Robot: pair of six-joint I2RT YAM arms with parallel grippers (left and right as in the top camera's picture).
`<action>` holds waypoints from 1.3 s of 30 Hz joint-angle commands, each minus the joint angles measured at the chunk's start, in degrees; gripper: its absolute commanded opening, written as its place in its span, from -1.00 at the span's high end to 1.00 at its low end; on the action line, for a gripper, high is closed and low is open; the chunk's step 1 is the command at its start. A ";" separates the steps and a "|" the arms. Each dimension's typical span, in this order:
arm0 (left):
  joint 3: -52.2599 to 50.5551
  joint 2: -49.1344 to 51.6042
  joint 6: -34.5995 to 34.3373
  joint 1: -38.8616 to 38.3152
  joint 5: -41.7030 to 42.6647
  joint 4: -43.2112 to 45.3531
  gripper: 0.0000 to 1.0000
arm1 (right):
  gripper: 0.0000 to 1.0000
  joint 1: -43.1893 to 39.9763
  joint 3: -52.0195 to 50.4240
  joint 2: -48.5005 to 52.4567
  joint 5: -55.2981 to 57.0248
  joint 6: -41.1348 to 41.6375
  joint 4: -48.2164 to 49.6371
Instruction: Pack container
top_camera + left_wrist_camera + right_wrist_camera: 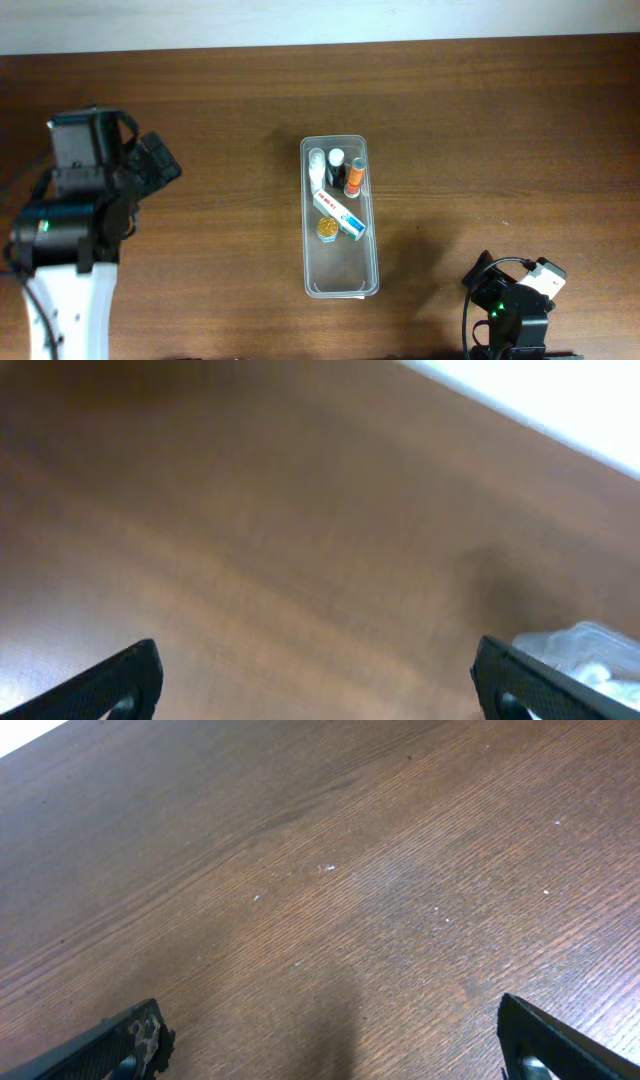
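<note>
The clear plastic container (pixel 340 275) stands in the middle of the table, long side running front to back. Inside it lie a white tube (pixel 316 166), a black-and-white bottle (pixel 336 168), an orange-capped bottle (pixel 354 176), a white toothpaste box (pixel 340 213) and a small gold round item (pixel 327 229). My left gripper (pixel 160 160) is open and empty at the far left, well away from the container; its fingers frame bare wood in the left wrist view (pixel 315 685), with a corner of the container (pixel 590 655) at the right edge. My right gripper (pixel 335 1045) is open and empty over bare wood.
The right arm (pixel 515 305) sits folded at the front right edge of the table. The left arm's raised wrist and gripper occupy the left side. A pale wall runs along the table's far edge (pixel 320 20).
</note>
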 commanded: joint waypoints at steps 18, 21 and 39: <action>-48.15 -29.66 20.17 3.28 16.09 31.23 -0.99 | -0.97 -0.31 -0.72 -0.66 1.05 -0.52 0.13; -57.42 -36.94 20.15 3.28 18.45 34.84 -0.99 | -0.97 -0.31 -0.72 -0.66 1.05 -0.52 0.15; -74.12 -59.32 20.15 3.23 21.31 36.81 -0.99 | -0.97 -0.31 -0.72 -0.66 1.05 -0.52 0.15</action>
